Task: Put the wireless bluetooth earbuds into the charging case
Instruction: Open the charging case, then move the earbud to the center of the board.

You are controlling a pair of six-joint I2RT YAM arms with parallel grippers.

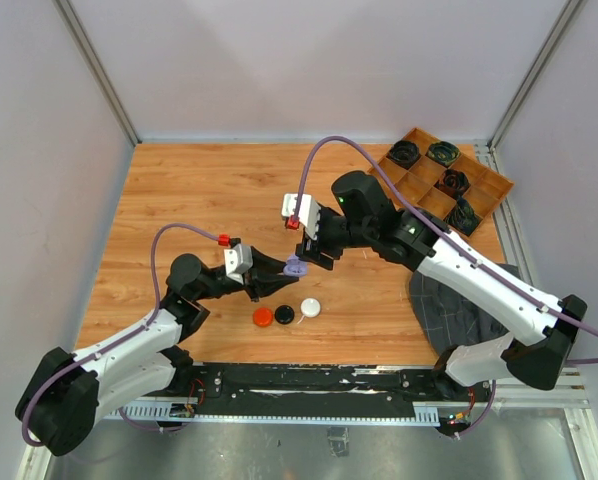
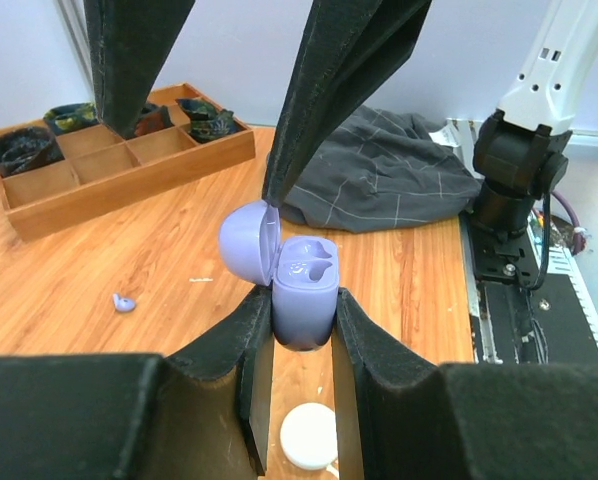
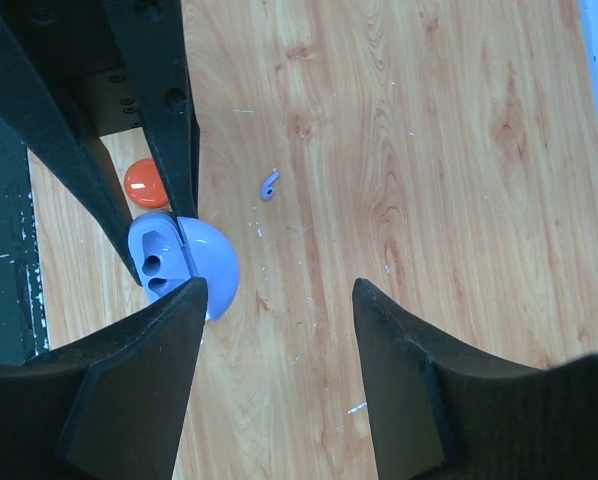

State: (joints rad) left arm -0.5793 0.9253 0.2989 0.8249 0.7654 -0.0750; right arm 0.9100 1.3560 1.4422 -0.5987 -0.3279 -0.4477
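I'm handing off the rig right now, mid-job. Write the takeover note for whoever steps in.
Left gripper: shut on the purple charging case, lid flipped open.
Right gripper: open, empty, beside the lid.
Two pale purple earbuds lie loose on the table, apart from the case.
Done: case gripped and opened.
Left: the case looks empty; pick up the earbuds and seat them. Both purple buds in view.

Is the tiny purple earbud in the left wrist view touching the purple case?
Apart. The left wrist view shows a wide gap between the earbud and the case.
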